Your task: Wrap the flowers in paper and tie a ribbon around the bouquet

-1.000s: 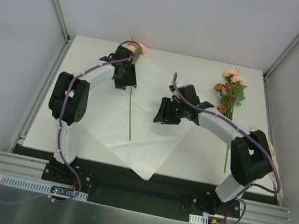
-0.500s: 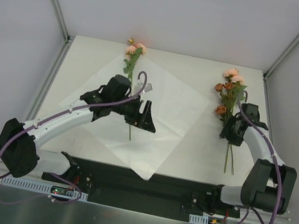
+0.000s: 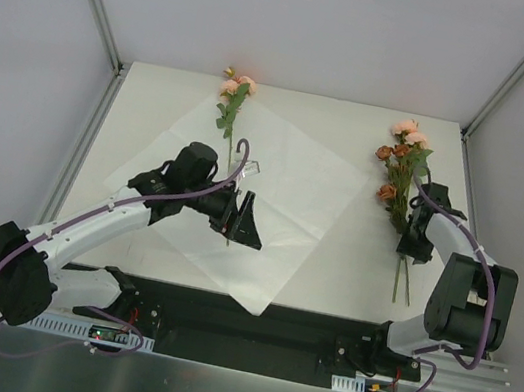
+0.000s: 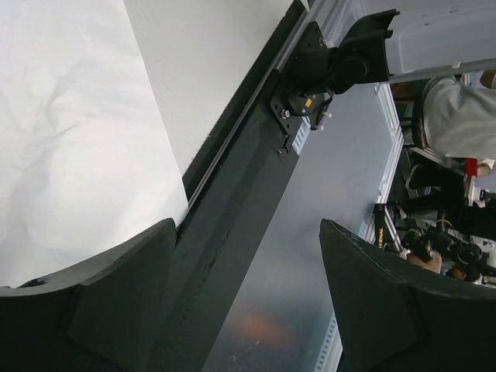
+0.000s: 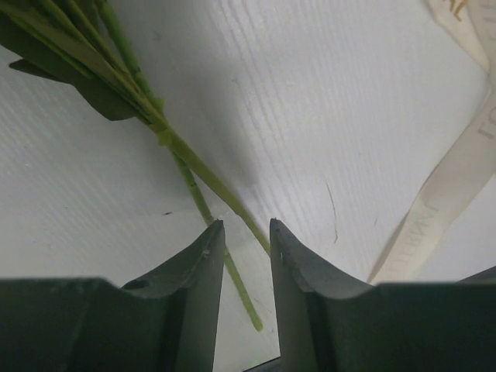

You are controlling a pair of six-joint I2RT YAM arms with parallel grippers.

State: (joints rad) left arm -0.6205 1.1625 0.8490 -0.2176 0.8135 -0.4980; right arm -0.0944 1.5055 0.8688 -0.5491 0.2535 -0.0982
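The left gripper [image 3: 245, 224] hovers above the white paper [image 3: 294, 187], its fingers [image 4: 124, 271] spread wide and empty, near the stem of a flower spray [image 3: 229, 109] lying on the sheet. On the right of the surface [image 3: 156, 106], the right gripper [image 5: 242, 232] straddles the stems of the flowers [image 3: 401, 165]. Its fingers are narrowed to a slit, and whether they pinch the stems cannot be told. The cream ribbon [image 5: 442, 186] lies near.

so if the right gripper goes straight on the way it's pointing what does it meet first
The right gripper would probably meet the flowers first: their green stems cross the gap between its jaws, with the table right beneath. Depth is unclear.
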